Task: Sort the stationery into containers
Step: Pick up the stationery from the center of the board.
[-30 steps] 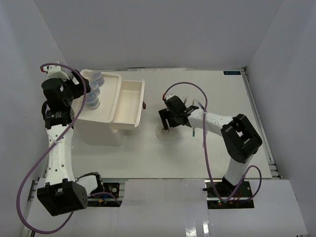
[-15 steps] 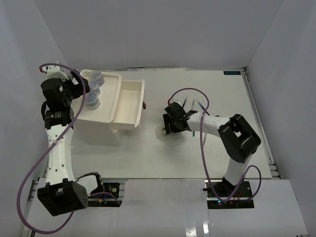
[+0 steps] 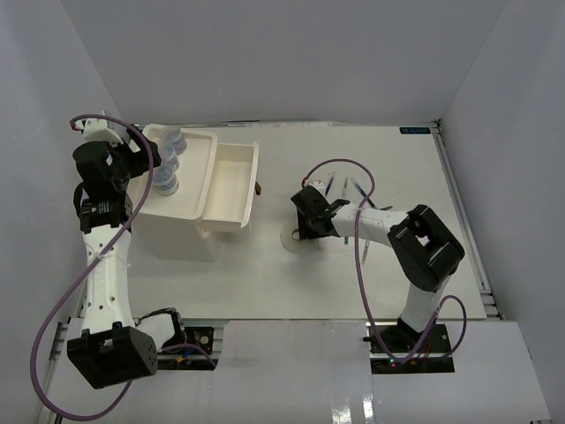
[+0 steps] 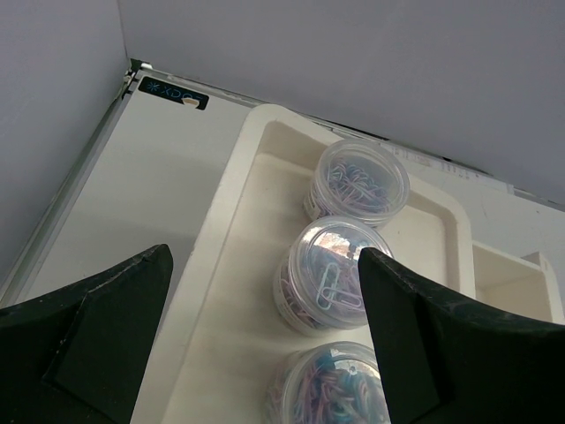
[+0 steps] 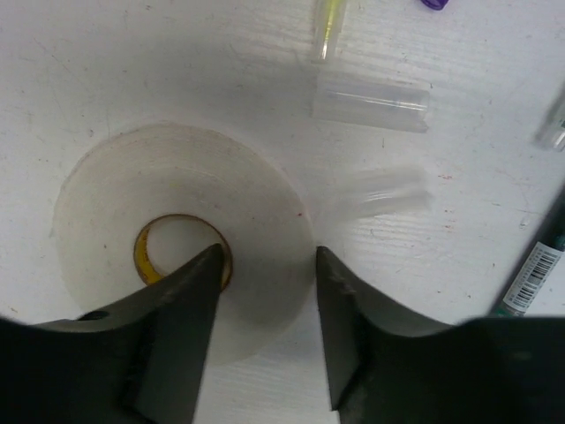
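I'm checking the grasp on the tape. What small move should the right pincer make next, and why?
Probably close the right pincer onto the tape ring. In the wrist view one finger sits at the edge of the ring's hole and the other just outside its outer rim, so the jaws straddle the band. They don't look clamped, and the ring lies flat on the table.

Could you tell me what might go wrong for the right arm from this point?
The right pincer straddles one wall of the flat tape ring, and such a thin, one-sided pinch could slip or tilt. The clear pen and green pen lie close by and could be knocked when it lifts.
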Robot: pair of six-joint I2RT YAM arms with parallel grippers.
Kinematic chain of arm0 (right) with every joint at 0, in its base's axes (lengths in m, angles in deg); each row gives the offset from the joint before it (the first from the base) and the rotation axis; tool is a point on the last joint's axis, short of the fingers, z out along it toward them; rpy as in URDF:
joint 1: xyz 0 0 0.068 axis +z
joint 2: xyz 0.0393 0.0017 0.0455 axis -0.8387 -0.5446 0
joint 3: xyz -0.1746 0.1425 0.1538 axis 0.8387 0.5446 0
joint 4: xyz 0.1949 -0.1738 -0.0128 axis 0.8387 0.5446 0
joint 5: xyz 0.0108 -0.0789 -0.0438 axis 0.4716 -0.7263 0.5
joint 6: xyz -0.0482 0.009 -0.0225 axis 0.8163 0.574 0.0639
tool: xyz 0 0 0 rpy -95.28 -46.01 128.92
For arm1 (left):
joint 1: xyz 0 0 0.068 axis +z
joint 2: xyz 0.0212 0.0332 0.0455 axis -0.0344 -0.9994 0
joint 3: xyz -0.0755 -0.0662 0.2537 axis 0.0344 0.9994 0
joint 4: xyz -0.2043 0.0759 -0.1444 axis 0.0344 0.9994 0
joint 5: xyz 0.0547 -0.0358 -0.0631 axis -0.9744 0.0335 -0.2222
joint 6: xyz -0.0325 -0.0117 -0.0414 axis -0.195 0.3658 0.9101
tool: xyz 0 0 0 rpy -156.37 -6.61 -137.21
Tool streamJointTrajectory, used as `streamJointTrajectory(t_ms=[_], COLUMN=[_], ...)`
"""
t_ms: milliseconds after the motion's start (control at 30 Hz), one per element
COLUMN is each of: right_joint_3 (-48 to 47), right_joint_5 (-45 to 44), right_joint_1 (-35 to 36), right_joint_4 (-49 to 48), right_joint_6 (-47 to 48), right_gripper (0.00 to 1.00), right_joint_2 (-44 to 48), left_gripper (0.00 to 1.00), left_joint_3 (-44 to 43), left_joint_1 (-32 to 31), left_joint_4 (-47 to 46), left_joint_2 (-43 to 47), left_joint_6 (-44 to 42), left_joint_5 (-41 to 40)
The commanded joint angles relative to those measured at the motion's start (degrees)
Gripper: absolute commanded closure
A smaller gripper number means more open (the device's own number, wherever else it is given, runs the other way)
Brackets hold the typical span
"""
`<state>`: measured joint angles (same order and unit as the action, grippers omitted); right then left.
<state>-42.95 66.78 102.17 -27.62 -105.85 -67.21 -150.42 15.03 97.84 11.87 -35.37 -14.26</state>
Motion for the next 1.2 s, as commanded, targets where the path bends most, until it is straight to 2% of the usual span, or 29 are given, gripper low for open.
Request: streamJointTrajectory(t_ms=[0, 33, 67, 100, 200, 267, 467, 567, 800, 1033, 1167], right_joint_3=[-0.05, 0.21, 0.38, 0.47, 0.56, -0.05, -4.7, -10.66, -21.66, -36.94, -39.77], right_joint_5=[0.35, 0.35, 0.18, 0.09, -0.18, -0.26, -2.89, -3.87, -1.24, 9.12, 13.96], right_joint_1=[1.33, 1.5, 1.68, 1.77, 2.03, 2.38, 3.79, 3.96, 4.05, 4.23, 4.58], right_joint_4=[1.52, 1.61, 1.7, 1.79, 2.48, 3.28, 8.46, 10.4, 9.0, 5.31, 0.48], right_joint_6=[-2.69, -2.69, -2.69, -2.87, -2.87, -2.35, 1.96, 6.26, 15.83, 22.17, 25.07], right_gripper=[0.53, 0.55, 0.62, 0.63, 0.75, 0.79, 0.78, 0.76, 0.74, 0.72, 0.7], right_joint_2=[-0.69, -0.43, 0.1, 0.45, 1.68, 2.82, 8.62, 11.96, 16.45, 10.76, 7.23], left_gripper=[0.03, 0.03, 0.03, 0.03, 0.03, 0.03, 0.03, 0.03, 0.03, 0.03, 0.03], left_joint_3=[0.28, 0.28, 0.28, 0.28, 0.28, 0.54, 0.63, 0.63, 0.72, 0.81, 0.81], left_joint_1=[0.47, 0.39, 0.47, 0.48, 0.48, 0.48, 0.48, 0.56, 0.48, 0.48, 0.48], left_joint_4=[-1.05, -1.05, -1.13, -1.13, -1.05, -1.13, -1.31, -1.4, -1.57, -1.57, -1.49], left_joint_2=[1.66, 1.66, 1.66, 1.66, 1.84, 1.84, 2.1, 2.1, 2.19, 1.92, 1.92], left_joint_6=[0.37, 0.37, 0.28, 0.28, 0.45, 0.54, 0.54, 0.54, 0.54, 0.46, 0.45], left_joint_5=[0.53, 0.7, 0.79, 0.79, 0.79, 0.79, 0.88, 0.88, 0.71, 0.53, 0.62])
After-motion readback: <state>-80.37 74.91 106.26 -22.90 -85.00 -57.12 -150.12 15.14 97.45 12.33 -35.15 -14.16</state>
